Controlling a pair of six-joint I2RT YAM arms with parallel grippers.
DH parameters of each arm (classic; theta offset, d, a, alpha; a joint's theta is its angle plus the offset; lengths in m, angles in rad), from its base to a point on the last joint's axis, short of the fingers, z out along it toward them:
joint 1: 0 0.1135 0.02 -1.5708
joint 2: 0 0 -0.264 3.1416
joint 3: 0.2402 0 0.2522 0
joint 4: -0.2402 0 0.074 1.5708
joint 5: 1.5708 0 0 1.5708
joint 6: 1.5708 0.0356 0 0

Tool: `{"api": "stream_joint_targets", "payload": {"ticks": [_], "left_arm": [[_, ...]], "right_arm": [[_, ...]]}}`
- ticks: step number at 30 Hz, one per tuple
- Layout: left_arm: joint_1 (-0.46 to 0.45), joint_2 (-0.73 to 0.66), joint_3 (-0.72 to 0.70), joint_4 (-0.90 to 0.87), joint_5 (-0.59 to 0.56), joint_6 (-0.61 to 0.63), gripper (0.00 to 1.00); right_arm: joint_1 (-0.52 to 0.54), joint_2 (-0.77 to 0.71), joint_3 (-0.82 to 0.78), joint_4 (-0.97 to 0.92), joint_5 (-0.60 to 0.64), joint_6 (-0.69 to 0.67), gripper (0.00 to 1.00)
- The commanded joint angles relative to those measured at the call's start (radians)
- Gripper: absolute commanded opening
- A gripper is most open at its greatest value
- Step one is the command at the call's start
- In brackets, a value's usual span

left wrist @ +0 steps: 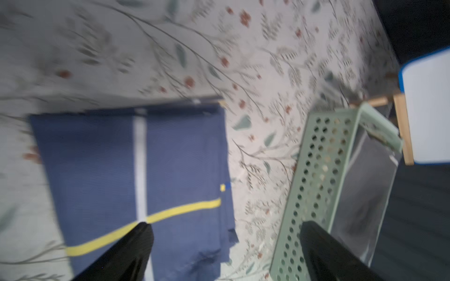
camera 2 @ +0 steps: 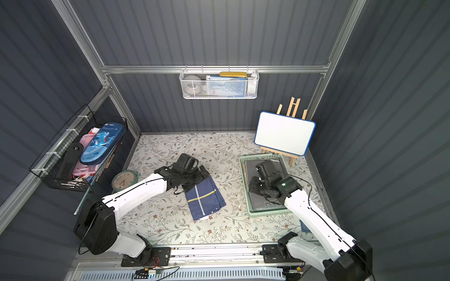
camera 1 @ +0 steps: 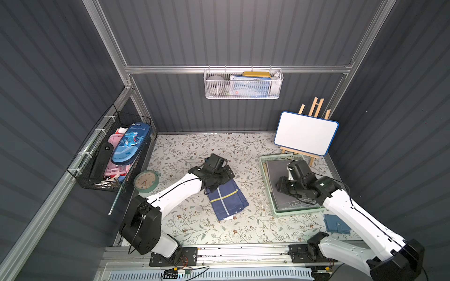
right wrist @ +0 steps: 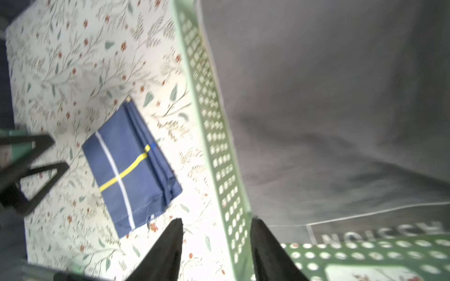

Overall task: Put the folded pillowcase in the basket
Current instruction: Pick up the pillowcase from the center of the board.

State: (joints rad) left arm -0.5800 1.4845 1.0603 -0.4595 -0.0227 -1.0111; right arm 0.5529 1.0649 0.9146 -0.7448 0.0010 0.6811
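Pillowcase (camera 1: 227, 200), navy with one white and one yellow stripe, lies folded flat at the centre of the floral table, well outside the basket (camera 1: 295, 212), which sits at 3 o'clock and already holds a dark grey folded cloth (camera 1: 277, 170). I read the step in hand as the pick, not yet made. The left gripper (left wrist: 225, 225) hangs over the pillowcase's 12 o'clock end with its fingers spread wide and nothing between them; in the left wrist view one fingertip (left wrist: 143, 227) shows above the stripe crossing. The right gripper (right wrist: 216, 220) is above the basket's 9 o'clock side, fingers moderately apart with nothing between them. The fingertips are up above the basket, so I judge it a hover, not a clamp. The stacked loose edges of the pillowcase face 3 o'clock, towards the basket. For a clean pick I would bring the left fingers down over one border and take every layer in one pinch, since a partial bite would likely let the fold open on lifting. I would lift above the rim before travelling towards 3 o'clock. The right arm crowds the basket, so I would either steady the wall with it or draw it away towards 5 o'clock first.
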Motion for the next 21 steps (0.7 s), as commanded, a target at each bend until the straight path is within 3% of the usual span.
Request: {"api": "stream_joint_targets", "payload": {"ticks": [1, 4, 7, 11, 14, 18, 21], "left_arm": [[0.084, -0.083, -0.020, -0.090, -0.036, 0.046, 0.99], [0.192, -0.119, -0.077, -0.052, 0.003, 0.084, 0.99], [0.224, -0.107, -0.116, -0.002, 0.044, 0.102, 1.00], [0.237, -0.081, -0.179, 0.041, 0.029, 0.108, 0.97], [0.256, -0.073, -0.212, 0.115, 0.097, 0.127, 0.91], [0.263, -0.032, -0.201, 0.157, 0.092, 0.150, 0.81], [0.273, 0.018, -0.199, 0.185, 0.130, 0.168, 0.80]], "right_arm": [[0.127, 0.019, -0.013, 0.090, 0.043, 0.067, 0.55], [0.221, 0.119, 0.047, 0.086, 0.078, 0.005, 0.59], [0.291, 0.216, 0.073, 0.131, 0.122, -0.020, 0.65], [0.297, 0.373, 0.159, 0.078, 0.078, -0.053, 0.68], [0.298, 0.473, 0.198, 0.063, 0.060, -0.081, 0.69], [0.298, 0.604, 0.249, 0.071, -0.056, -0.096, 0.69], [0.300, 0.676, 0.259, 0.102, -0.119, -0.070, 0.69]]}}
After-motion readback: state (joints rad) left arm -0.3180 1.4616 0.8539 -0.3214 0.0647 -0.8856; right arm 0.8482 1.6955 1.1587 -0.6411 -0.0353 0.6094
